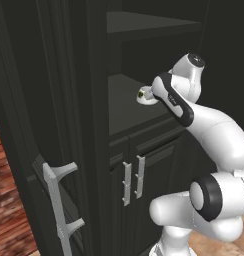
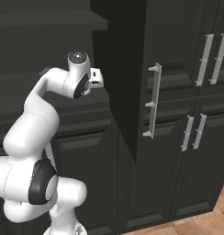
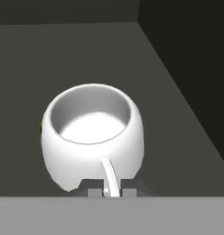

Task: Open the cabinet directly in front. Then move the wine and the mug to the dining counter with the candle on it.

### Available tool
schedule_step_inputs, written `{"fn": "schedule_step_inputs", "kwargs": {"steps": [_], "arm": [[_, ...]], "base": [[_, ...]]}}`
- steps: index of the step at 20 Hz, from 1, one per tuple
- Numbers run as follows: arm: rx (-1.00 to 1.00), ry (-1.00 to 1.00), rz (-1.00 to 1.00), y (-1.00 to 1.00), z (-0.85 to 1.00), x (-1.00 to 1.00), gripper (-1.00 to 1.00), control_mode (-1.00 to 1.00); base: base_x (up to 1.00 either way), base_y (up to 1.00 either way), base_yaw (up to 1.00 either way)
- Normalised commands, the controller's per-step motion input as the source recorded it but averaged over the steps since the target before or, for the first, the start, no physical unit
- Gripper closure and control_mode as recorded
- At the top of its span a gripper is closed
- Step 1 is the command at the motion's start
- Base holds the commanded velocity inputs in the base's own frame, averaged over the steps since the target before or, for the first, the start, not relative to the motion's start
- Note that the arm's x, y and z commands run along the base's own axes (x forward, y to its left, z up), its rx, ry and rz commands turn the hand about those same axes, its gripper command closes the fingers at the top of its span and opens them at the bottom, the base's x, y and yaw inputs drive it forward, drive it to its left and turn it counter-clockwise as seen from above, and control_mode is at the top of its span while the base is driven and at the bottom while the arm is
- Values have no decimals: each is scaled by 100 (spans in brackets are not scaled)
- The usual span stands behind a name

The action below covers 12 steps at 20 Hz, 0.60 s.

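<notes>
On your far left in the left base view, the open cabinet door [image 1: 44, 150] with its silver bar handle [image 1: 61, 200] stands swung out beside the arm's path, so if you pull back wide or drive the base before the arm is clear, you risk clipping it. Further right, the mug [image 1: 145, 95] sits on the dark shelf [image 1: 125, 107] inside the cabinet, and the gripper [image 3: 110, 189] is clenched on its thin curved handle [image 3: 109, 176], as the hand view shows: the two dark finger tips pinch that narrow strip just below the cup's wall. That hold is slim and off to one side of the cup's weight, so you should expect the mug to swing or twist in the jaws if you lift fast, and it could slip free or knock the shelf edge on the way out. The mug is small, white and rounded, upright, open mouth up and empty, with a yellow-green mark on its side. On the right, the second open door [image 2: 132, 92] also crowds your retreat.
</notes>
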Motion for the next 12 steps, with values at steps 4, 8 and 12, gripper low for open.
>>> {"fn": "schedule_step_inputs", "kwargs": {"steps": [4, 8, 12], "arm": [[0, 1, 0, 0, 0, 0, 100, -100], [0, 0, 0, 0, 0, 0, 100, -100], [0, -8, 0, 0, 0, -18, 100, -100]], "base": [[0, 0, 0], [0, 0, 0], [0, 0, 0]]}}
